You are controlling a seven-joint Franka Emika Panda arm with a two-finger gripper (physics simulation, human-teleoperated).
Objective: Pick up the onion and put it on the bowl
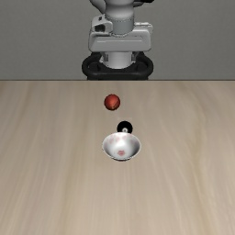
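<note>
Wooden table [46, 174] holds one onion [112, 101] and one bowl [121, 147]; hand [119, 44] opening cannot be told.

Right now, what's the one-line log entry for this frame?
onion: on table, apart from bowl | bowl: upright | arm: clear of onion | pick: not yet done

SURROUNDINGS | You have a light wooden tabletop [46, 165] with its grain running front to back, spanning the lower part of the exterior view | behind its far edge you see a plain grey wall [37, 37] | note one small black object [124, 126] on the tabletop near centre; its kind cannot be told.
</note>
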